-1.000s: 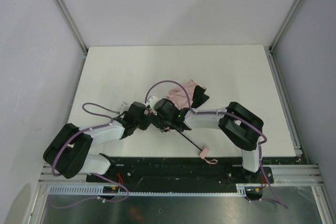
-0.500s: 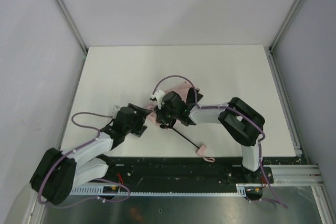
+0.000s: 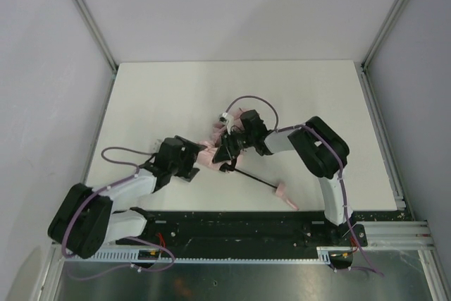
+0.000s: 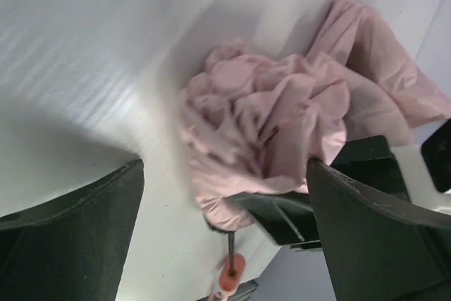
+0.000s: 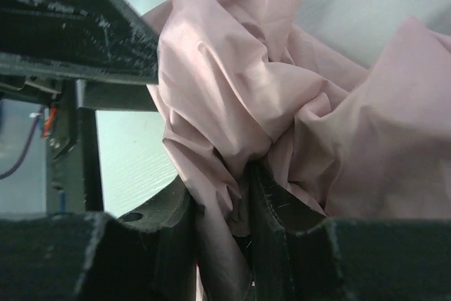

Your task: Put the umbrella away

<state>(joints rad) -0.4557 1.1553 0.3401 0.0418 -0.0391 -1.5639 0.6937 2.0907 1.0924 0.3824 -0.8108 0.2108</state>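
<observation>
Left gripper [image 4: 224, 170] stands with its jaws spread as wide as they go, gripping nothing. The crumpled pink canopy [image 4: 271, 125] of the umbrella [image 3: 215, 154] lies just ahead of its fingertips on the white table [image 3: 141, 96]. Opposite it, the right gripper [image 5: 244, 199] is nearly closed, and its fingers [image 5: 296, 237] pinch a fold of that fabric. Its own wrist camera shows the cloth squeezed into the narrow gap (the overhead view is too coarse for that).

The overhead view shows the two grippers facing each other across the bunched cloth. It also shows the thin black shaft [image 3: 250, 179] running from under the right gripper back toward the arm bases. The shaft ends in the pink handle [image 3: 282, 190], which lies flat and apart from both grippers. The left wrist camera catches just a short stub of shaft and the handle beneath the fabric.
</observation>
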